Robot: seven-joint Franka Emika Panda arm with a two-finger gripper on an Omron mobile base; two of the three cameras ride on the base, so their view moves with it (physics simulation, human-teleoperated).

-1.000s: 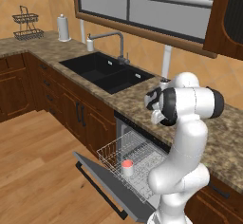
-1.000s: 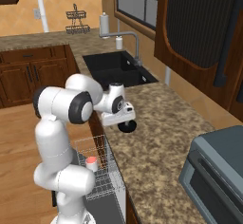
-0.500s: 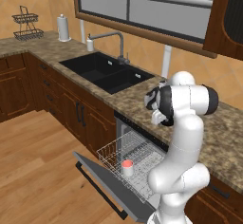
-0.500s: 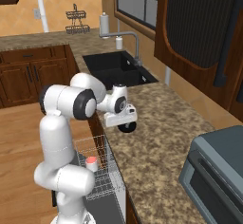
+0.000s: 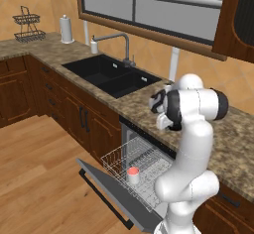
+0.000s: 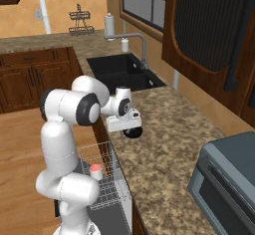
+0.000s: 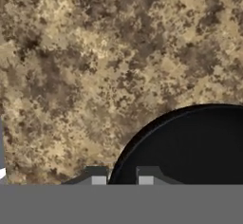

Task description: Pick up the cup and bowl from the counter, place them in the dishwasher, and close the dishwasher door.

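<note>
Far left of the left base view, you had the counter [image 5: 59, 54] running back w/ the sink [image 5: 111, 74] set in it. Right of that, below the counter edge, the dishwasher [image 5: 144, 146] stood open: door [image 5: 106, 191] dropped flat, wire rack [image 5: 131, 163] pulled out over it. The cup [image 5: 132, 175] stood upright in the rack, near its front, pink-red inside facing up. Further right the arm bent over the counter above the dishwasher, wrist pointing down.

In the right base view, you saw the cup [image 6: 95, 171] in the rack [image 6: 102, 174] at lower left, arm beside it. To its right the gripper [image 6: 130, 131] sat low over the counter [image 6: 169, 149] w/ the bowl [image 6: 133, 132] directly under it, bowl on the granite near the front edge. Far right, a grey toaster oven [image 6: 226, 179] on the counter, well apart from the bowl.

In the hand view, the fingertips [image 7: 98, 176] stood narrow, one on each side of the bowl [image 7: 199, 147] rim, left one outside, right one inside. Whether they actually pinched the rim, can't tell. Bowl filled the lower right, granite around it.
</note>
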